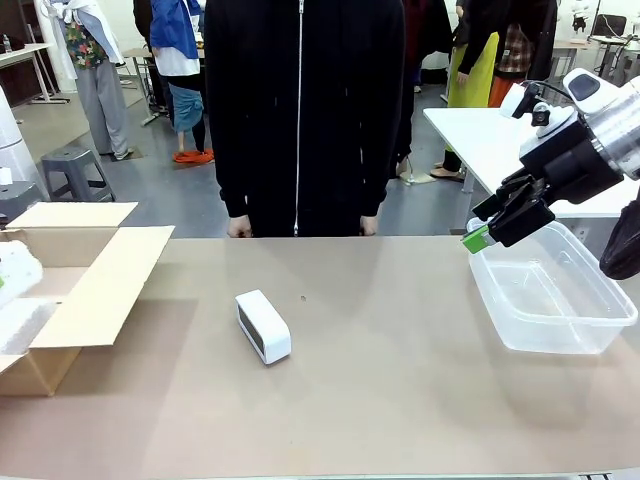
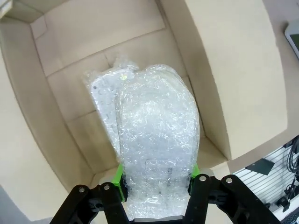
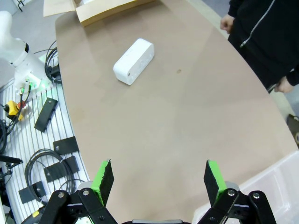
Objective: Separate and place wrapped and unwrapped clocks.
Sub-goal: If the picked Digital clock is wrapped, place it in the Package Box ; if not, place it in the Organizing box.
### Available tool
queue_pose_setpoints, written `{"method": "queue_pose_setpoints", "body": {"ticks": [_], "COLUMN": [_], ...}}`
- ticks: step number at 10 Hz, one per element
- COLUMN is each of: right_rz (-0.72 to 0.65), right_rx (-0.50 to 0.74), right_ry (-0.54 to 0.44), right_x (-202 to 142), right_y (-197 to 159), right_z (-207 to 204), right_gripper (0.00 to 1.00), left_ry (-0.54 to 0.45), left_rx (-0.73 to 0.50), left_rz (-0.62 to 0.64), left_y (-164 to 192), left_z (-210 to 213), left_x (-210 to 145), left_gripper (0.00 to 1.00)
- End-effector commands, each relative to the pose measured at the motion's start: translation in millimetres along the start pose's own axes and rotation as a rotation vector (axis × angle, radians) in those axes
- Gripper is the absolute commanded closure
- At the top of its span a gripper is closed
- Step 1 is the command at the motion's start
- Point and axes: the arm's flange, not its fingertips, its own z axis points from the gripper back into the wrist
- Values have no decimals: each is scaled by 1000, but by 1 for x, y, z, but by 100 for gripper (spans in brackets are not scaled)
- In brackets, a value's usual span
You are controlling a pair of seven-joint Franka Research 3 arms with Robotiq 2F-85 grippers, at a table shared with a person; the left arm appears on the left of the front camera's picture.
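My left gripper (image 2: 156,179) is shut on a wrapped clock (image 2: 159,135), a bumpy white bundle held between the green pads (image 2: 119,181) over the open cardboard box (image 2: 233,79). Partly under that bundle, a second wrapped clock (image 2: 100,88) lies on the box floor. White wrap (image 1: 15,270) also shows in the box (image 1: 95,275) at the front view's left edge. The unwrapped clock (image 1: 263,326) (image 3: 134,60), smooth white with a dark face, lies on the table left of centre. My right gripper (image 1: 488,228) (image 3: 158,179) is open and holds nothing, above the far-left corner of the clear plastic bin (image 1: 560,335).
A person in black stands at the far edge with both hands (image 1: 238,229) (image 3: 227,22) near the table. The bin (image 3: 266,184) sits at the table's right side and the box at its left. The brown tabletop (image 1: 400,360) lies bare around the unwrapped clock.
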Motion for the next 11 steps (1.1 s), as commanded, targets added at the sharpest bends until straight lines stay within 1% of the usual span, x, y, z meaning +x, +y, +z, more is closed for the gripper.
{"method": "queue_pose_setpoints", "body": {"ticks": [1, 4, 5, 6, 11], "right_rz": [-2, -2, -2, -2, -2], "right_rx": [23, 23, 23, 23, 23], "right_ry": [-22, -22, -22, -22, -22], "right_x": [1, 1, 1, 1, 1], "right_y": [0, 0, 0, 0, 0], "right_z": [-2, -2, -2, -2, -2], "right_gripper": [0, 0, 0, 0, 0], "left_ry": [-52, -154, -154, -157, -158], "left_rx": [6, 7, 14, 16, 38], "left_rz": [42, -11, -7, -13, -44], "left_y": [10, 16, 17, 16, 15], "left_z": [-4, -9, -9, -8, -6], "left_x": [0, 9, 12, 15, 23], "left_gripper": [46, 46, 46, 0, 0]}}
